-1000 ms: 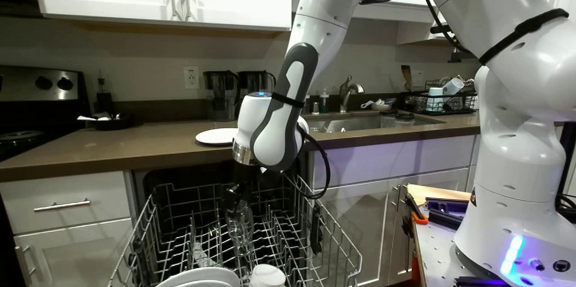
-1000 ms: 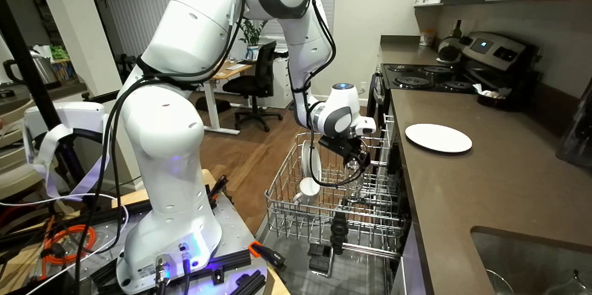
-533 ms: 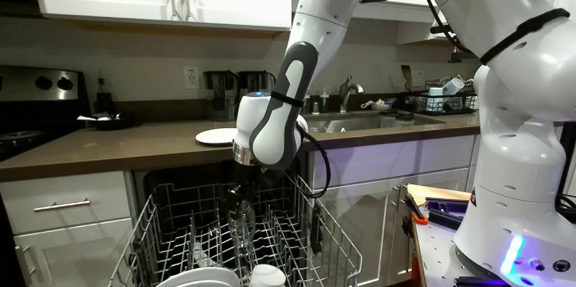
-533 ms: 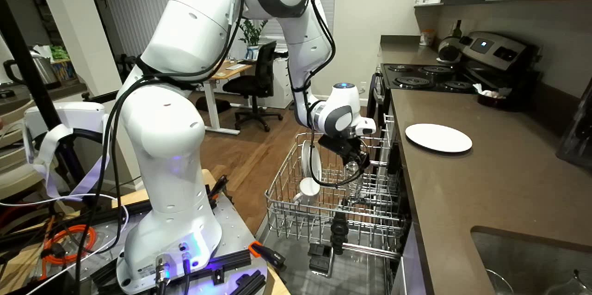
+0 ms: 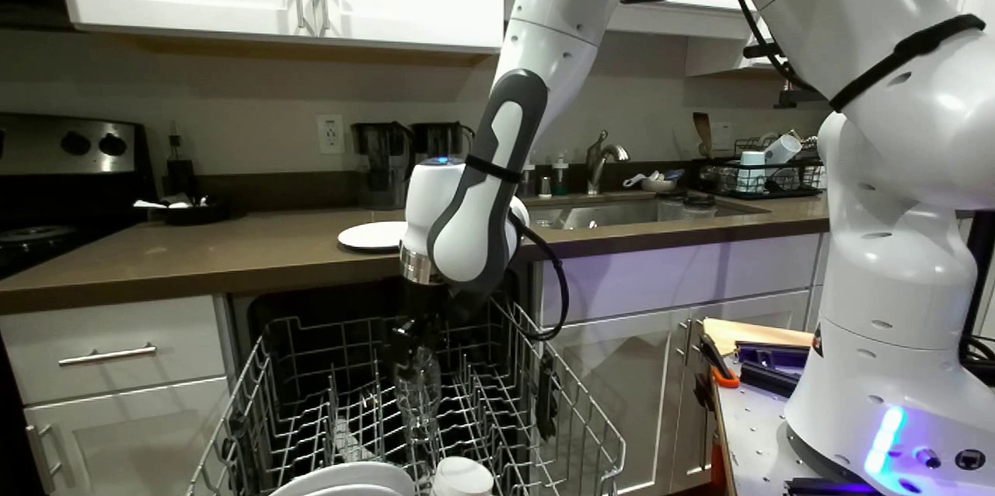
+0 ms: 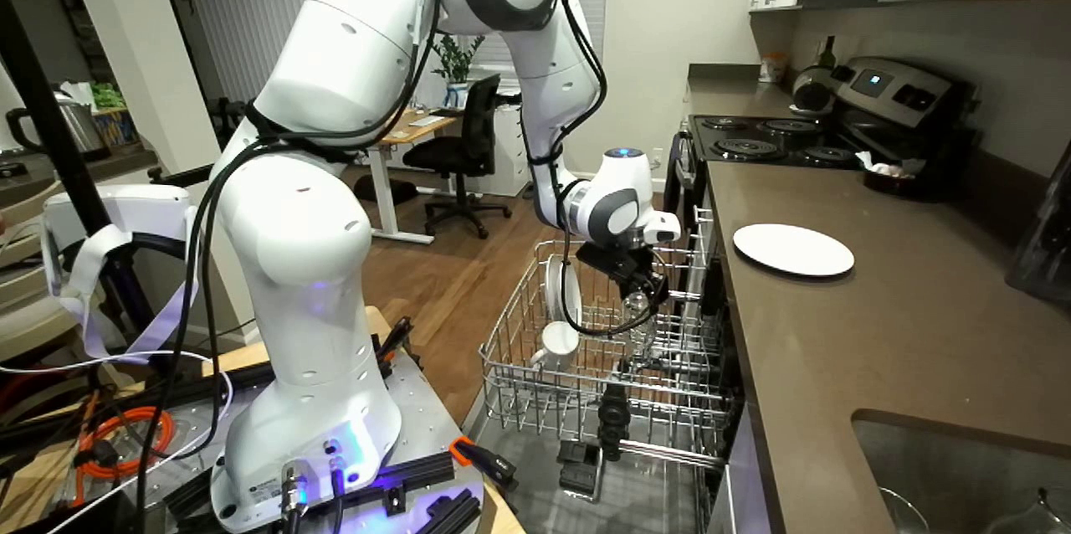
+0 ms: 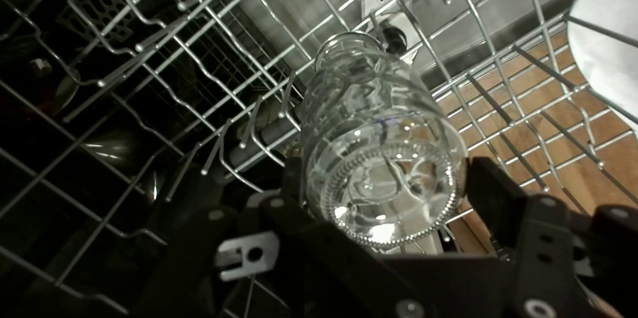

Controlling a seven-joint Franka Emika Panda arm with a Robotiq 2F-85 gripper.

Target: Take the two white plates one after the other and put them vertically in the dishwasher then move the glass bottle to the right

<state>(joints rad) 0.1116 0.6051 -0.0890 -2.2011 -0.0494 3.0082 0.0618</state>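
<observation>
black two-fingered gripper (image 7: 386,173) is holding clear round glass bottle (image 7: 381,133) clamped near upturned base; probably slippery, fragile, wanting gentle side-squeezing.

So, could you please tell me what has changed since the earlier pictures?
In an exterior view, the robot's wrist shifted slightly towards the picture's left, the glass bottle slightly right. The gripper keeps hold of it; the racked plates and mug stayed put.

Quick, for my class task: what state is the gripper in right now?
Gripper: closed on the glass bottle, one jaw at each side.
</observation>
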